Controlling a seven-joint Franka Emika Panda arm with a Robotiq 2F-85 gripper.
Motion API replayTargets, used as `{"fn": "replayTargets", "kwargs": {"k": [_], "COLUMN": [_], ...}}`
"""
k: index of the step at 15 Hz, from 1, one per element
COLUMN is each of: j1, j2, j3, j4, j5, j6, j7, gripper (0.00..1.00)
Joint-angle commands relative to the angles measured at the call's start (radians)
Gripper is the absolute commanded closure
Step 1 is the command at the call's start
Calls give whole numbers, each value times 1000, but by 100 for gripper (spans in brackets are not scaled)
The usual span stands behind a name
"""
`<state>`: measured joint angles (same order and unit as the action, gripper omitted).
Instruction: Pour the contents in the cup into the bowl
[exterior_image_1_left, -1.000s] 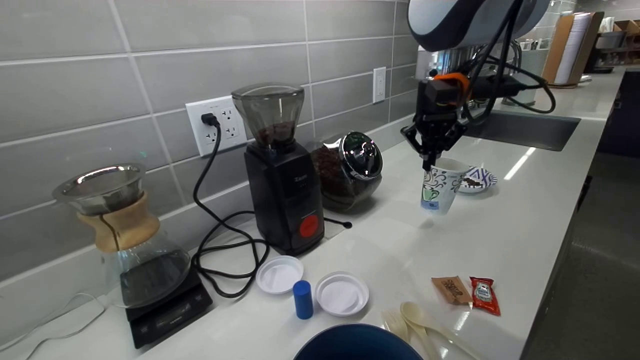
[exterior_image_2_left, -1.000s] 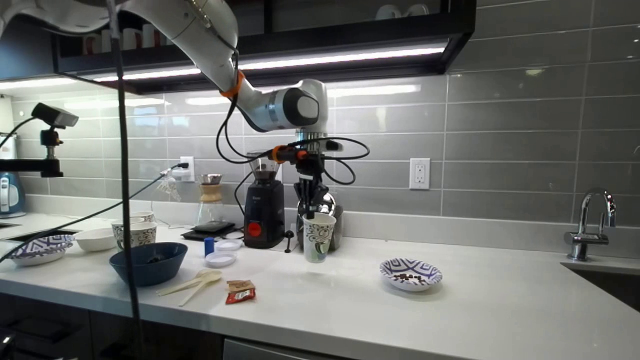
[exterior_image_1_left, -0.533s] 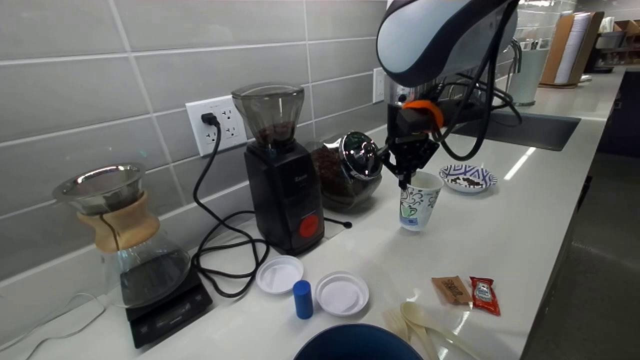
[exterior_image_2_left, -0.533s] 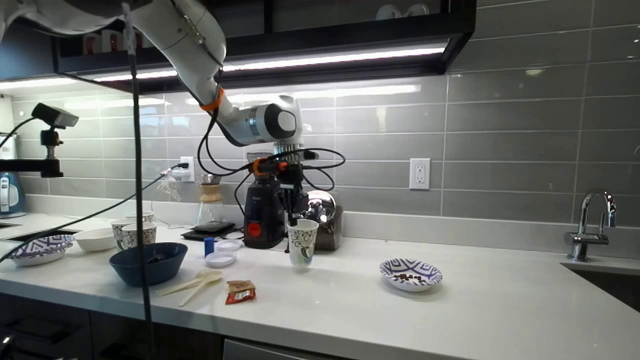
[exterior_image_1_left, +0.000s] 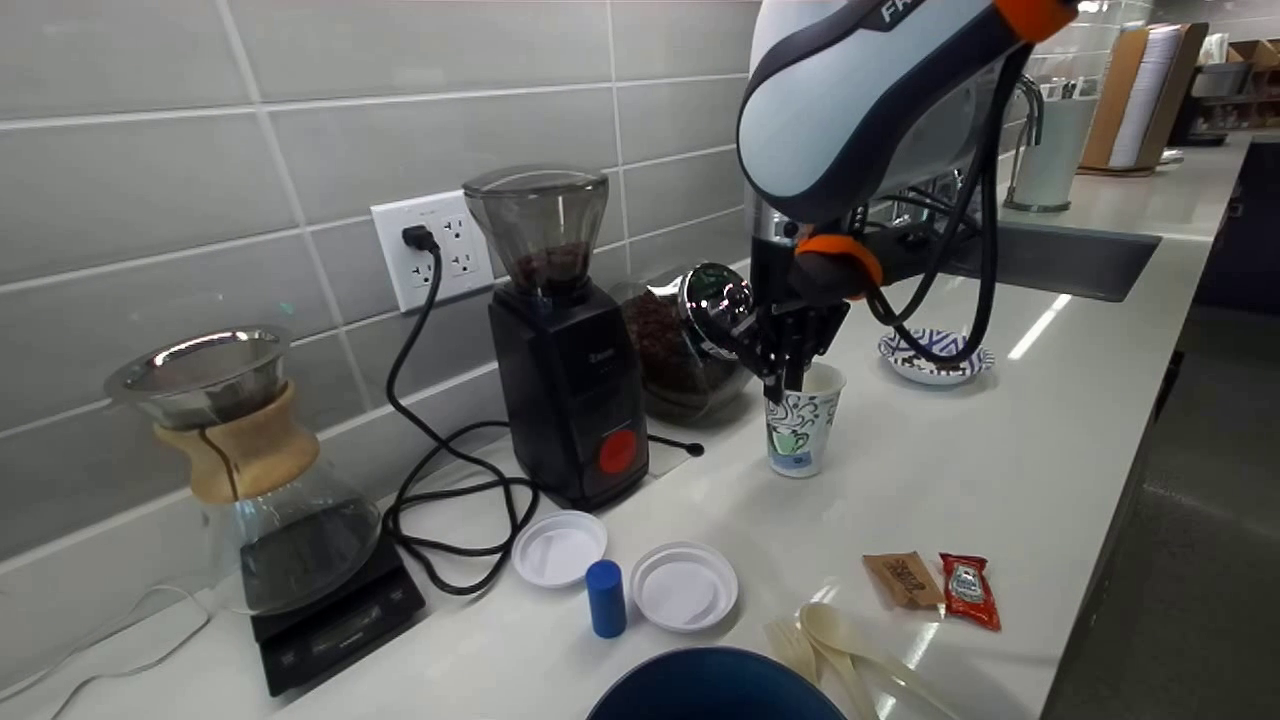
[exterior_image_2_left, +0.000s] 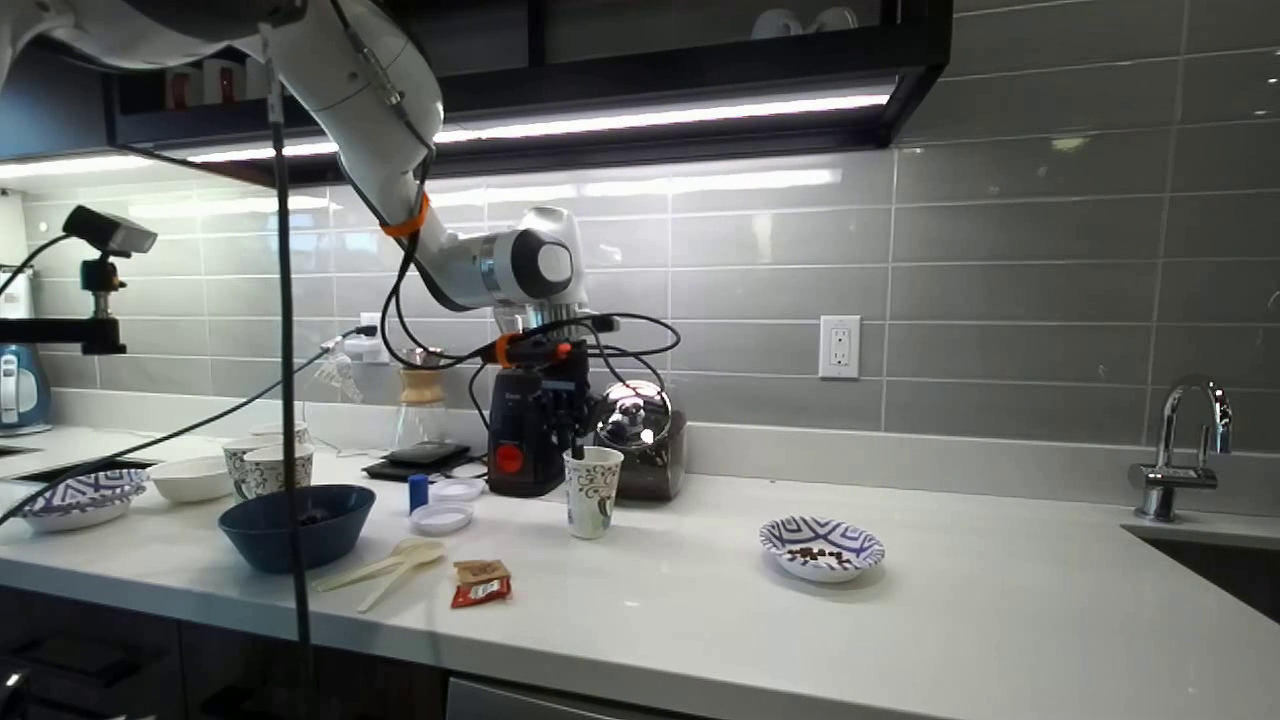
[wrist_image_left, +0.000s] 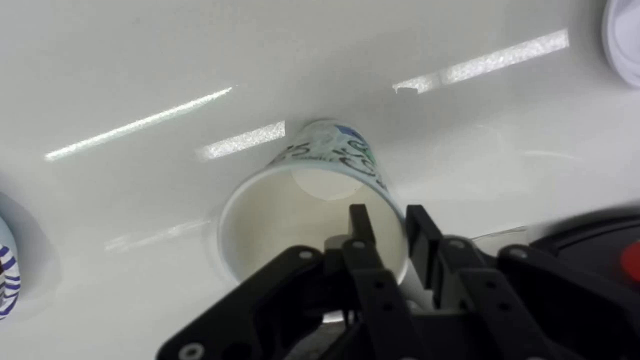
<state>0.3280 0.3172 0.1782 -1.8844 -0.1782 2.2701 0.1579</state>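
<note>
Mara: How much of the pour is finished?

Jon: Probably all of it. The patterned paper bowl (exterior_image_2_left: 830, 530) holds a scatter of small dark brown pieces (exterior_image_2_left: 805, 554), too tiny to name for certain. In the wrist view the paper cup (exterior_image_2_left: 592, 495) shows only pale wall and floor, though the inner finger (wrist_image_left: 361, 222) hides part of its inside.

Mara: Where is the cup, then?

Jon: On the white countertop (exterior_image_2_left: 680, 620), it seems, upright or nearly so. It is near the glass jar (exterior_image_1_left: 690, 385) and well apart from the bowl, which sits more toward the sink (exterior_image_1_left: 1080, 265).

Mara: Does the gripper (wrist_image_left: 389, 212) have hold of it?

Jon: Apparently not. Its fingers stand a little way apart, straddling the cup's wall. A gap shows on the inside; whether the outer finger (wrist_image_left: 422, 230) touches the rim, the wrist view does not settle.

Mara: What is left?

Jon: Likely just the retreat: the robot arm (exterior_image_2_left: 360, 110) lifting straight up until the inner finger clears the rim. A light paper cup could tip if that finger dragged on it.
</note>
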Motion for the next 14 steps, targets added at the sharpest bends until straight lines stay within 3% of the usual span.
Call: {"fn": "replayTargets", "kwargs": {"k": [1, 3, 5, 7, 11, 14], "j1": [-7, -13, -22, -25, -69, -94], "j2": [-51, -115, -171, -247, -420, -540], "j3": [9, 14, 12, -3, 0, 4], "j4": [-18, -29, -30, -47, -257, -410], "j5": [-22, -5, 32, -67, -264, -317], "j6": [-57, -142, -335, -443, -280, -130], "j7": [-61, -83, -70, -25, -48, -72], "gripper": [44, 30, 15, 3, 0, 0]}}
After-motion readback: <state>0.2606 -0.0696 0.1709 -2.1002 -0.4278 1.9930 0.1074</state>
